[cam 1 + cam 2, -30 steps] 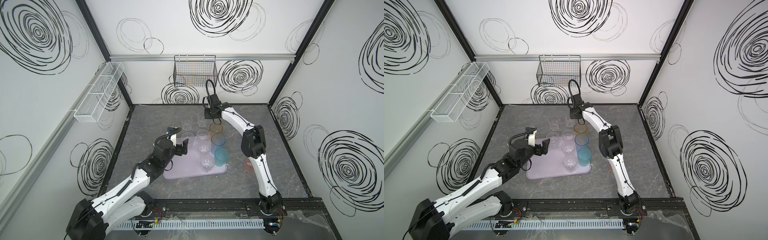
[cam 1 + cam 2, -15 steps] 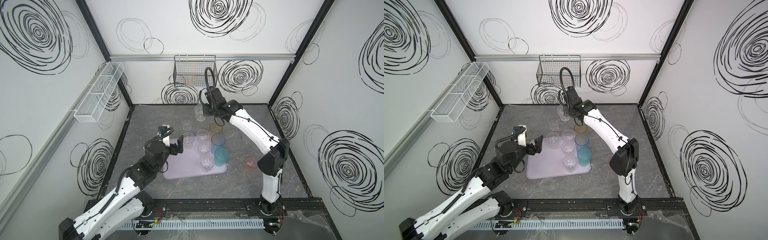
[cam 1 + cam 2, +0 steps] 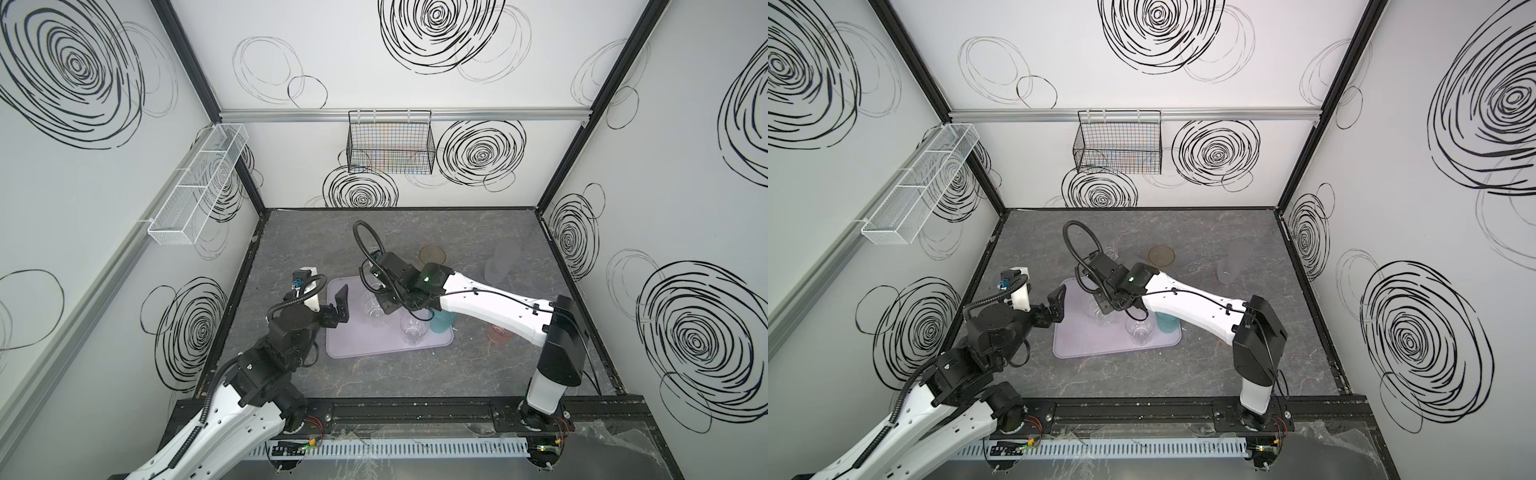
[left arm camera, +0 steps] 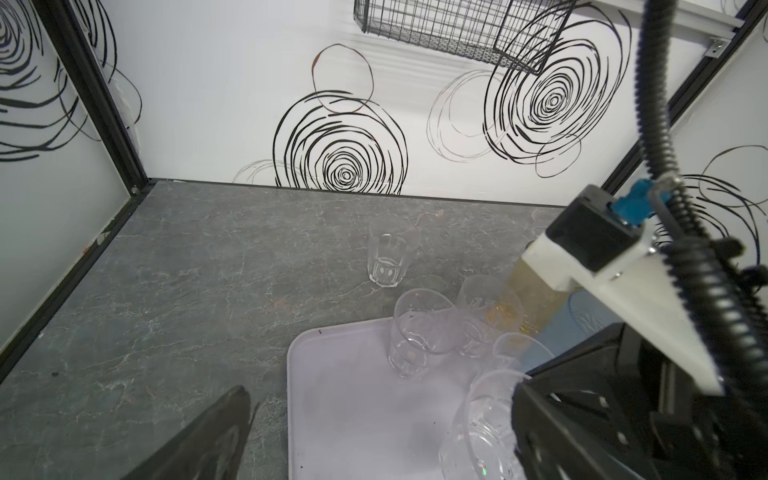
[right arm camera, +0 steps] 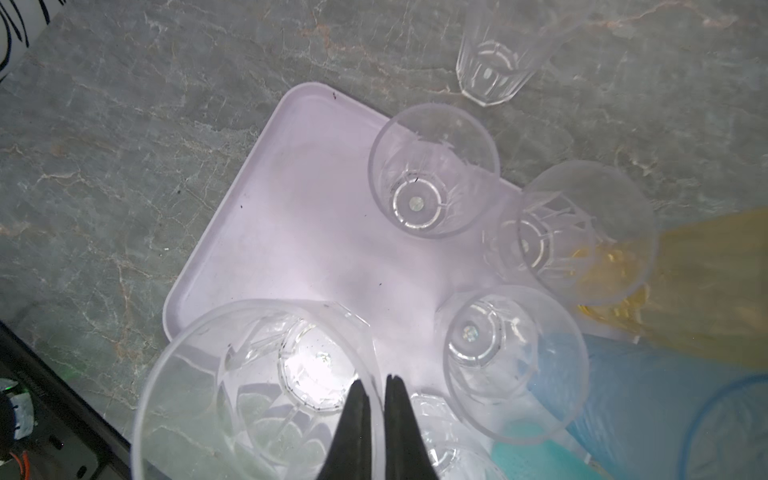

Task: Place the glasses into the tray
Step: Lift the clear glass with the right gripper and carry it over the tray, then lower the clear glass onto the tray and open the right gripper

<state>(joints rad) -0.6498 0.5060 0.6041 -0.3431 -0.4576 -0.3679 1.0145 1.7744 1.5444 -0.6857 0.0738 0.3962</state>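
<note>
1. The right gripper (image 5: 376, 415) is pinched together on the rim of a clear glass (image 5: 257, 386), one finger inside the wall and one outside.
2. This clear glass hangs over the left half of the lilac tray (image 5: 291, 232). Its base may be touching the tray, but the view is too poor to be sure.
3. Just beyond the fingertips a second glass (image 5: 515, 361) stands upright on the tray, with a third glass (image 5: 432, 170) farther ahead.
4. Farther ahead again, a lone glass (image 5: 494, 54) stands off the tray on the grey surface (image 5: 124, 124).
5. A teal glass (image 5: 532, 453) is close beside the right gripper. A blue glass (image 5: 665, 395) and an amber glass (image 5: 706, 291) lie beyond it.
6. The left gripper (image 3: 343, 305) holds nothing, its fingers spread wide at the tray's edge, facing the right gripper with the clear glass between them.
7. A pink glass (image 3: 498, 332) stands on the surface behind the right gripper, off the tray.
</note>
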